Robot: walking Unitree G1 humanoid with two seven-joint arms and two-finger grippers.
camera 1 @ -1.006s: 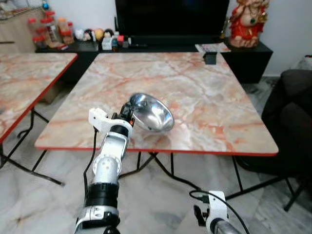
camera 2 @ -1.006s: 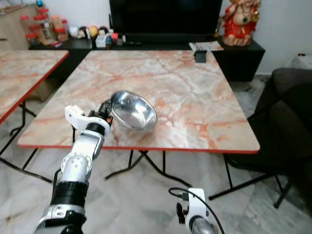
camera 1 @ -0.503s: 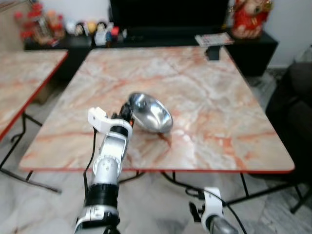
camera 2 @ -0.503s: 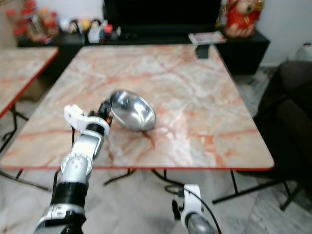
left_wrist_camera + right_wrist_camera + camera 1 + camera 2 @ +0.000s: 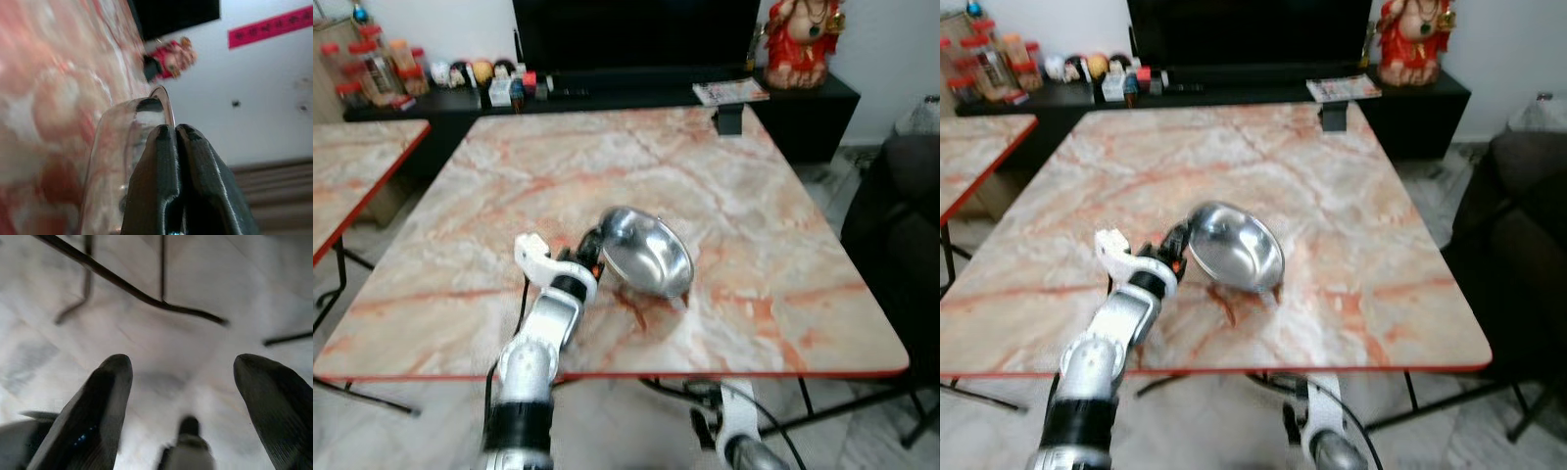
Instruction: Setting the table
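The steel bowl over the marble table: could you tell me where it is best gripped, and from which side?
Grip the steel bowl by its thin rim, from the robot's left, probably the only part slim enough for two fingers. The bowl is tilted, that edge raised off the table. The left gripper is already shut on the rim there.

The left gripper holds a tilted steel bowl over a red-edged marble table, near its front edge.
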